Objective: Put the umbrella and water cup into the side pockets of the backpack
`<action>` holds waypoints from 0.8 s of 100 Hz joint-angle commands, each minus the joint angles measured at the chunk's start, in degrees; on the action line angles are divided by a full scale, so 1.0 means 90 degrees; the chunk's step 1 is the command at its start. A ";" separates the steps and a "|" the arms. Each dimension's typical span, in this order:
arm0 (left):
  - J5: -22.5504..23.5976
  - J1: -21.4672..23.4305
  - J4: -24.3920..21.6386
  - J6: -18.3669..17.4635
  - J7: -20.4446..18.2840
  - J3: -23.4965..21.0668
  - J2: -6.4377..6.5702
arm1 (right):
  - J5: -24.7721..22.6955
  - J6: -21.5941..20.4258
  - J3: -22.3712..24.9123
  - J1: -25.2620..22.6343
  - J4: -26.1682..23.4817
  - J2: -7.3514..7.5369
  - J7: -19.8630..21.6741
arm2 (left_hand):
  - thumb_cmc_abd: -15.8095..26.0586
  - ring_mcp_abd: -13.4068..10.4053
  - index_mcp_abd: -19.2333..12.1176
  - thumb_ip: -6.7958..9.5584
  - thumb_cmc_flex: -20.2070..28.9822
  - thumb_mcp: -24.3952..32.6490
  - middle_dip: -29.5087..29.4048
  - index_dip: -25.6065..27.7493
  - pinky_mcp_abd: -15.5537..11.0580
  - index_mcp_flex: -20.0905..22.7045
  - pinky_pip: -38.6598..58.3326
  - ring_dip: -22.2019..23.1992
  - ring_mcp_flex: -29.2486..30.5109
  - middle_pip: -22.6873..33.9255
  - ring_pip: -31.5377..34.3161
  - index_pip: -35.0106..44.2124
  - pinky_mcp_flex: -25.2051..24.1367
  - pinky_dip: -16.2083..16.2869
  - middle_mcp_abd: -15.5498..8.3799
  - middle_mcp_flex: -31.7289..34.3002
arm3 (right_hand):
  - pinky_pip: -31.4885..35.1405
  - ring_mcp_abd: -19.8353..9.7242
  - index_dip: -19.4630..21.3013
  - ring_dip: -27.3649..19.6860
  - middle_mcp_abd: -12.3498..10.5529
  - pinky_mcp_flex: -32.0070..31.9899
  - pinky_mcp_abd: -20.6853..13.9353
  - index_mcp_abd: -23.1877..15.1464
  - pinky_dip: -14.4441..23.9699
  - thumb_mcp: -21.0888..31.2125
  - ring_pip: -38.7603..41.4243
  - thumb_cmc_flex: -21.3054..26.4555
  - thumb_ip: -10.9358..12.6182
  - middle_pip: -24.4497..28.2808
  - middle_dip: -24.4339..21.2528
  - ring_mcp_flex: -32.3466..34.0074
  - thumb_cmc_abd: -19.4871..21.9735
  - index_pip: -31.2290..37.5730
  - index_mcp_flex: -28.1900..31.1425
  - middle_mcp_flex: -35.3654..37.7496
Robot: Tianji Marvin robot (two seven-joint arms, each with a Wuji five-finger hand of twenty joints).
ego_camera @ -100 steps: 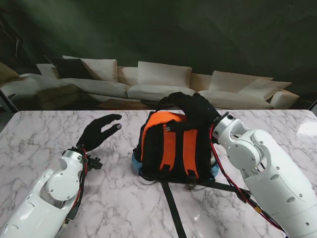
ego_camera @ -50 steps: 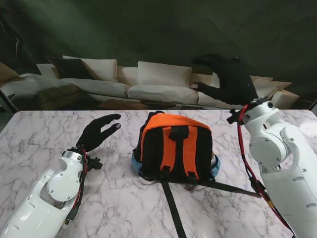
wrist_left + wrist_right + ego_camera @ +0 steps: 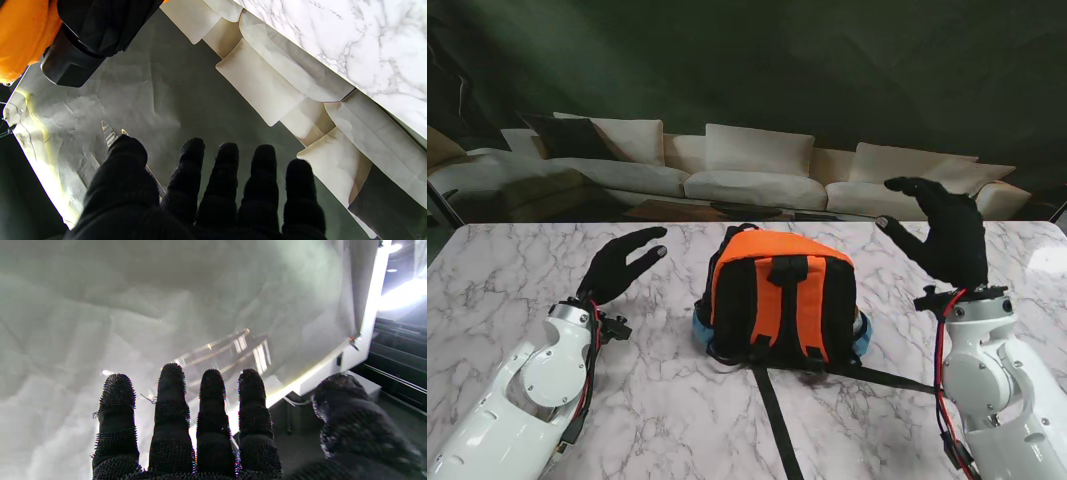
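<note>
Backpack (image 3: 779,298) sits upright at the middle of the marble desk (image 3: 517,270), its orange back panel and straps turned toward me, which leaves a side pocket facing each arm. The left hand (image 3: 623,264) hovers well above the desk to the backpack's left, fingers (image 3: 220,180) spread and grasping nothing. The right hand (image 3: 945,238) is raised well clear on the right, palm inward, fingers (image 3: 171,400) likewise released and empty. In the left wrist view a dark rolled shape, probably the umbrella (image 3: 96,30), sits in the pocket against the orange fabric (I judge it stowed). The water cup I cannot make out for certain; pale blue shows low at both sides. Both items seem placed, so the task looks nearly finished.
</note>
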 commanded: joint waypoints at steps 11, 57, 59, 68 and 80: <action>-0.0027 -0.0006 0.0048 -0.0010 -0.0116 0.0015 -0.0017 | 0.0041 0.0391 -0.0362 -0.0276 0.0614 -0.0084 -0.0190 | 0.0316 -0.0036 0.0034 0.0074 0.0096 -0.0127 0.0096 0.0082 0.0160 0.0193 0.0003 0.0108 0.0082 0.0122 0.0110 0.0093 -0.0074 0.0159 -0.0099 0.0250 | -0.0071 -0.0164 -0.0084 0.0099 -0.0071 -0.0116 -0.0218 -0.0243 0.0059 0.0001 -0.0017 0.0182 0.0054 -0.0037 0.0023 -0.0070 0.0704 0.0138 -0.0006 -0.0036; -0.0123 -0.0107 0.0237 -0.0021 -0.0097 0.0075 -0.0037 | 0.0587 0.0807 -0.0792 -0.0070 0.1159 -0.0162 -0.0090 | 0.0350 -0.0052 0.0039 0.0078 0.0142 -0.0124 0.0121 0.0093 0.0166 0.0269 0.0025 0.0148 0.0132 0.0178 0.0135 0.0177 -0.0078 0.0200 -0.0110 0.0296 | -0.0255 -0.0116 -0.0239 0.0120 0.0039 -0.0281 -0.0239 -0.0141 0.0097 0.0512 -0.0065 0.0303 0.0001 -0.0042 0.0036 -0.0235 0.0604 0.0158 -0.0124 -0.0193; -0.0132 -0.0106 0.0233 -0.0023 -0.0098 0.0072 -0.0038 | 0.0596 0.0809 -0.0806 -0.0059 0.1164 -0.0158 -0.0060 | 0.0349 -0.0040 0.0042 0.0077 0.0141 -0.0126 0.0120 0.0092 0.0166 0.0271 0.0024 0.0148 0.0126 0.0178 0.0133 0.0178 -0.0078 0.0201 -0.0107 0.0295 | -0.0259 -0.0117 -0.0240 0.0121 0.0040 -0.0285 -0.0241 -0.0146 0.0100 0.0508 -0.0064 0.0290 0.0004 -0.0038 0.0037 -0.0235 0.0583 0.0159 -0.0119 -0.0189; -0.0166 -0.0093 0.0213 -0.0026 -0.0112 0.0062 -0.0038 | 0.0610 0.0828 -0.0879 -0.0023 0.1160 -0.0138 0.0080 | 0.0353 -0.0046 0.0052 0.0077 0.0147 -0.0125 0.0119 0.0088 0.0174 0.0271 0.0022 0.0150 0.0128 0.0179 0.0134 0.0179 -0.0083 0.0204 -0.0100 0.0298 | -0.0261 -0.0128 -0.0246 0.0128 0.0030 -0.0273 -0.0237 -0.0156 0.0116 0.0512 -0.0054 0.0272 0.0020 -0.0023 0.0042 -0.0217 0.0535 0.0159 -0.0113 -0.0171; -0.0108 -0.0067 0.0170 -0.0036 -0.0136 0.0046 -0.0023 | 0.0587 0.0808 -0.0948 -0.0012 0.1138 -0.0098 0.0289 | 0.0350 -0.0041 0.0033 0.0077 0.0143 -0.0128 0.0115 0.0085 0.0172 0.0274 0.0021 0.0149 0.0128 0.0175 0.0130 0.0180 -0.0083 0.0206 -0.0105 0.0296 | -0.0264 -0.0153 -0.0251 0.0129 0.0001 -0.0263 -0.0228 -0.0165 0.0136 0.0516 -0.0054 0.0239 0.0031 -0.0017 0.0043 -0.0192 0.0514 0.0160 -0.0101 -0.0138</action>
